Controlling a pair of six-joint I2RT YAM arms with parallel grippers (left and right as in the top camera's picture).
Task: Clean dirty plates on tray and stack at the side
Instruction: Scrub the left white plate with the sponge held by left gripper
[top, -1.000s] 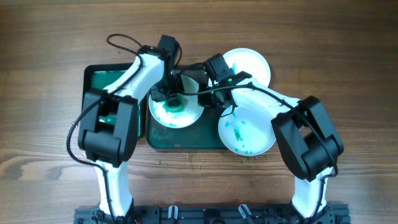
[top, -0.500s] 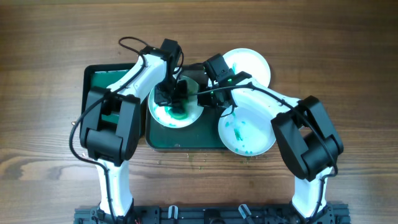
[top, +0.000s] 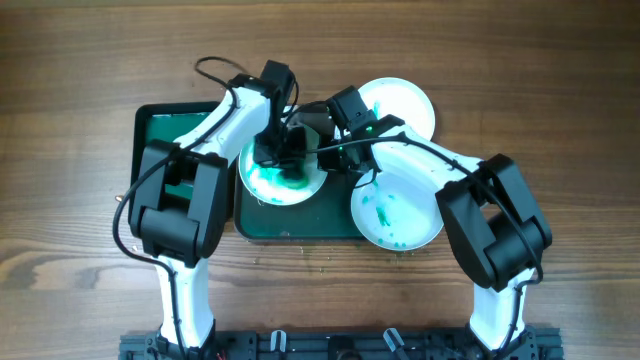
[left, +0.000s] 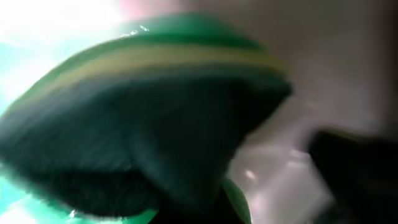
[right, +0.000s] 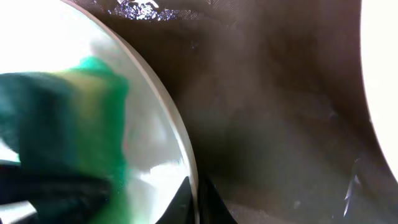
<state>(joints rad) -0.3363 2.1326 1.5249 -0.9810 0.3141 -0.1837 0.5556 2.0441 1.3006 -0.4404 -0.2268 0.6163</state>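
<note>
A white plate (top: 270, 185) smeared with green lies on the dark green tray (top: 300, 225). My left gripper (top: 283, 155) is shut on a green and yellow sponge (left: 143, 112) and presses it onto this plate. The sponge fills the blurred left wrist view. My right gripper (top: 328, 152) is shut on the plate's right rim (right: 189, 180), with one finger on each side. The sponge also shows in the right wrist view (right: 74, 124). A second dirty plate (top: 397, 212) with green spots lies at the tray's right edge.
A white plate (top: 405, 105) with a green smear lies on the wooden table behind the right arm, and its edge shows in the right wrist view (right: 382, 62). The tray's left part (top: 165, 130) holds green liquid. Both arms crowd over the tray's middle.
My left gripper has swept the sponge rightward and slightly down across the plate, toward the right gripper. The right gripper has kept its hold on the rim.
</note>
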